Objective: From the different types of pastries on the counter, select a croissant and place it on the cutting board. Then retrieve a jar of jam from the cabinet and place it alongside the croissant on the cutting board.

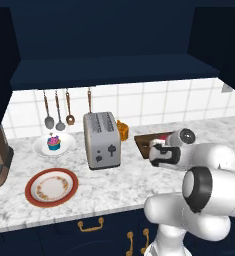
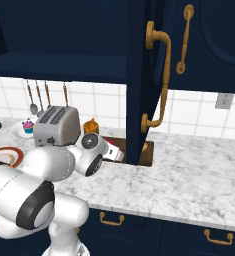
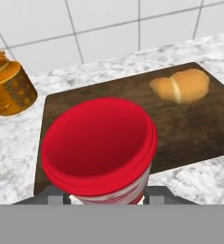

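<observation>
My gripper (image 3: 106, 196) is shut on the jar of jam (image 3: 99, 143), whose red lid faces the hand camera. The jar is over the near left part of the dark brown cutting board (image 3: 113, 93); I cannot tell whether it rests on the board. The golden croissant (image 3: 181, 86) lies on the board's far right, apart from the jar. In the left base view my gripper (image 1: 156, 150) is low over the cutting board (image 1: 144, 139), right of the toaster. The cupcake (image 1: 53, 143) sits on a white plate at the left of the counter (image 1: 114, 182).
A silver toaster (image 1: 102, 140) stands left of the board, with a small orange kettle (image 3: 8, 90) behind it. A round red-rimmed plate (image 1: 51, 186) lies near the front edge. The open navy cabinet door (image 2: 144, 75) hangs over the board. Utensils hang on the tiled wall.
</observation>
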Controlling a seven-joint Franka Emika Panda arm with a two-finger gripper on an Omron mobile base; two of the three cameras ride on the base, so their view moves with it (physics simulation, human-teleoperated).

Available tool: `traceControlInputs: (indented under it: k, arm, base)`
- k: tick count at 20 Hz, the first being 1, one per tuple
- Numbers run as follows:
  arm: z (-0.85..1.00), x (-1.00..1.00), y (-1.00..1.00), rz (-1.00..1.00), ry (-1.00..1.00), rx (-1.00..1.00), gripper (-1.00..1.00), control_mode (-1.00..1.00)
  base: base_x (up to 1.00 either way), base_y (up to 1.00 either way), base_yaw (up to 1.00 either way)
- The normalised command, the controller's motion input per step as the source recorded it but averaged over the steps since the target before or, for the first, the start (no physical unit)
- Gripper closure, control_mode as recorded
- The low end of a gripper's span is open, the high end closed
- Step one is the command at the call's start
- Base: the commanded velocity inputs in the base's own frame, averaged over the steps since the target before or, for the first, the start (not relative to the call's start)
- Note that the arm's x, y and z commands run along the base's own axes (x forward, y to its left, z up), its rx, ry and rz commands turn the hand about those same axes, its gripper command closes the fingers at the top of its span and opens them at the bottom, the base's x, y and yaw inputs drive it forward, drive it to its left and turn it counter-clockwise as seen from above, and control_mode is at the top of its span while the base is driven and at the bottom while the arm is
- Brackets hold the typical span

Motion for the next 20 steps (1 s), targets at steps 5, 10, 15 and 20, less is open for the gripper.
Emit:
traceControlInputs:
  k: [5,10,15,20]
  arm:
    - [-0.36,0.29,0.00,0.00,0.00,0.00,1.00,-1.00]
    - [-0.18,0.29,0.00,0.00,0.00,0.00,1.00,-1.00]
    - [-0.05,0.31,0.00,0.00,0.00,0.00,1.00,-1.00]
    - [0.00,0.36,0.00,0.00,0.00,0.00,1.00,-1.00]
  base:
    - [0.00,0.00,0.00]
    - [0.00,0.00,0.00]
    - [0.00,0.00,0.00]
    - [0.00,0.00,0.00]
